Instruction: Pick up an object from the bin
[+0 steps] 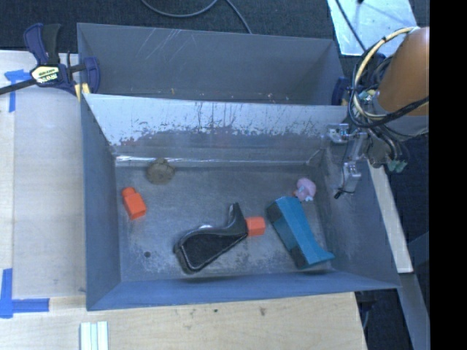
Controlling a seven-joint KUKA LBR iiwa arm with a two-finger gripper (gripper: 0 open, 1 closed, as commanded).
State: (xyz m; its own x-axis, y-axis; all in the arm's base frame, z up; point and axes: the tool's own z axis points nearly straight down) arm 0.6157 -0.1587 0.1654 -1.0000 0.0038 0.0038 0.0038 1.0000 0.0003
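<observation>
My gripper (349,177) hangs at the bin's right wall, well above the floor, its thin metal fingers pointing down with nothing between them. Closest to it, a little to the left and lower, lies a small pink lump (305,189). Below that lump a blue rectangular block (298,231) lies slanted on the floor toward the front right corner. A small orange piece (255,227) sits left of the blue block, touching a black handle-shaped tool (211,242).
An orange block (133,202) rests by the left wall. A grey-brown lump (159,170) lies at the back left of the floor. The arm with its orange cover and cables stands over the bin's right rim.
</observation>
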